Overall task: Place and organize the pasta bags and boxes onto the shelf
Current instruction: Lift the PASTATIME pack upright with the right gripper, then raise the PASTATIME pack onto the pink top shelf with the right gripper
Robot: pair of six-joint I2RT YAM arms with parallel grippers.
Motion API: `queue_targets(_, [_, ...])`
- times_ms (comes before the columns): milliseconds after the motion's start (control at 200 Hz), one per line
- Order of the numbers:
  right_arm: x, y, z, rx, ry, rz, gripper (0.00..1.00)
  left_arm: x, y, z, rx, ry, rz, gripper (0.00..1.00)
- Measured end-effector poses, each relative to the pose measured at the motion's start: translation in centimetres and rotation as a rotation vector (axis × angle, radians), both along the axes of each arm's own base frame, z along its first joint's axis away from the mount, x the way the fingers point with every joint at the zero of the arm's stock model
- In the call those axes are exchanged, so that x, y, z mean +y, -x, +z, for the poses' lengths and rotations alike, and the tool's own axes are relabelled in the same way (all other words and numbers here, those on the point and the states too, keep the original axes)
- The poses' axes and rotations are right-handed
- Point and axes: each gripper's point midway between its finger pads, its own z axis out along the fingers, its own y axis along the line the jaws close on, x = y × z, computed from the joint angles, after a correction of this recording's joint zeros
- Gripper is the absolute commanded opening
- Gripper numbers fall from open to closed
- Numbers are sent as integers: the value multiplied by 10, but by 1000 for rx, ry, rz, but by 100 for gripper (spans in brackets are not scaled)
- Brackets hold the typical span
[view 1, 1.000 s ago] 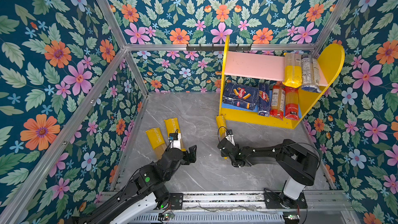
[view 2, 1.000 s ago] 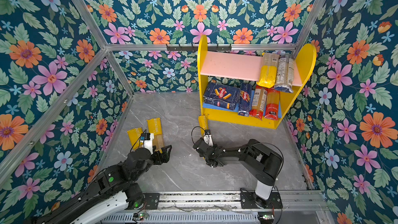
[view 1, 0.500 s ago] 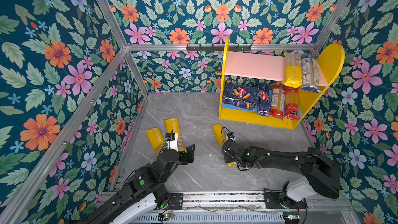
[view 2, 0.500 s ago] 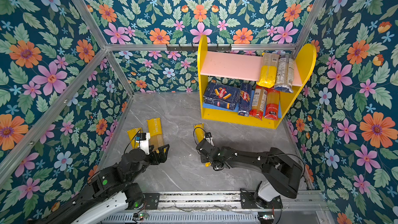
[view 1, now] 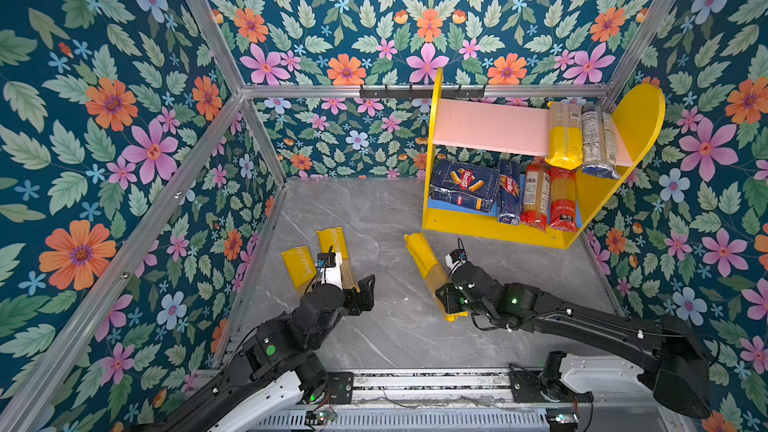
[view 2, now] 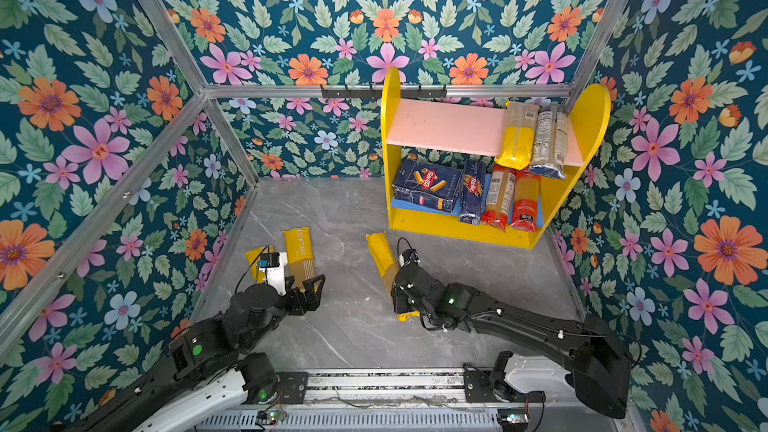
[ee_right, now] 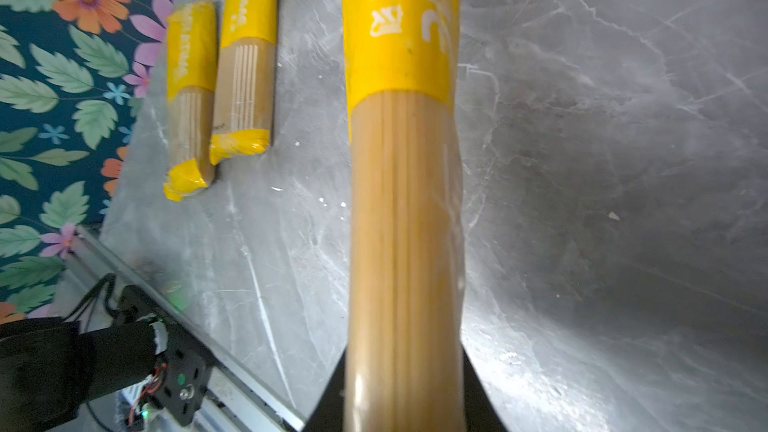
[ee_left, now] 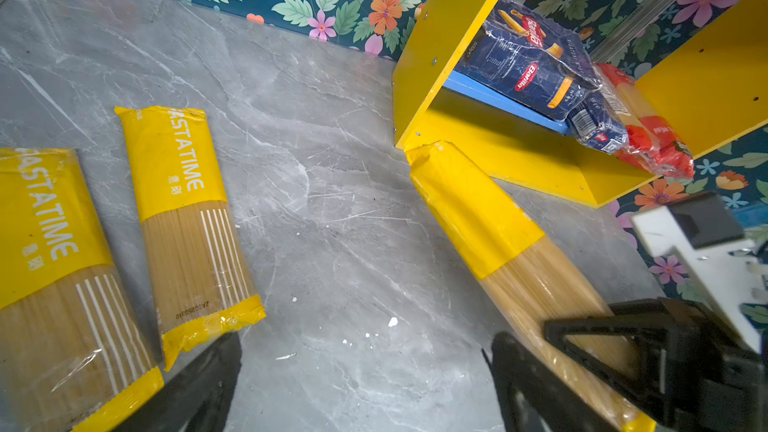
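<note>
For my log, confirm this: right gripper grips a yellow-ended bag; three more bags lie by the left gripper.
Two bags, not three, lie by the left gripper, per the left wrist view. The right gripper does grip a yellow-ended bag.

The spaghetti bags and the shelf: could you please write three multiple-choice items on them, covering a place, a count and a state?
1. Where are the Barilla boxes? A) pink upper board B) blue lower board C) table
2. How many yellow-ended bags are off the shelf? A) one B) five C) three
3. The right gripper is: A) shut on a yellow-ended bag B) open and empty C) shut on a box

Answers: 1 B, both cartons rest on the blue board; 2 C, two lie by the left gripper, one is held; 3 A, its fingers clamp the bag's clear middle.
</note>
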Motion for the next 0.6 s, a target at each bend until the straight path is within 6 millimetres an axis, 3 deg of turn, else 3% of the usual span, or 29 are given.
queue_targets(400, [-35,4,115,-123,-240,-30,0,-22,-16,27,-12,-56,-25,96])
queue_targets(600, [-53,5,190,-237,-275,-24,0,-41,-30,40,-34,-85,-46,97])
